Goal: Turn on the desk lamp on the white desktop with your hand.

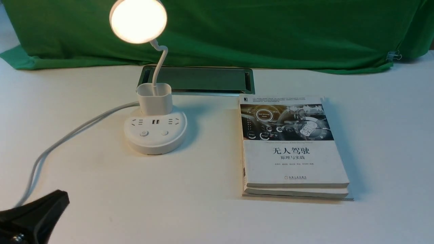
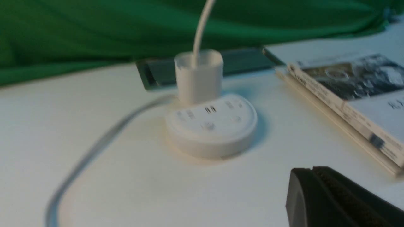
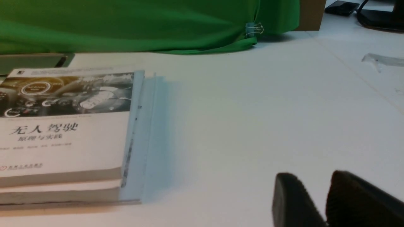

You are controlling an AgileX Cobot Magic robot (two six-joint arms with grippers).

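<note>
Surface: white desktop (image 1: 203, 217), plain, with a metal-rimmed cable slot (image 1: 200, 79) set into it.
Room: green cloth (image 1: 271, 34) draped along the far edge, binder clip (image 1: 393, 56) at its right end.
Cord: white power cord (image 1: 67, 139) leaves the lamp base at 9 o'clock and curves off toward 7 o'clock.
Left gripper (image 1: 51, 206): raised at the near-left corner, fingers pressed together, nothing held.
Lamp position: desk lamp (image 1: 154, 100) at 1 o'clock of the left gripper, well apart; slot just behind it at 12 o'clock.
Lamp axis: vertical, neck upright with an S-bend; disc head lit, facing 6 o'clock; buttons on the 6 o'clock side of the base.
Book (image 1: 291, 145): flat at 3 o'clock of the base, not touching.
Right gripper (image 3: 328, 192): narrow gap between fingertips, nothing in it, over bare desktop, clear of the book.
</note>
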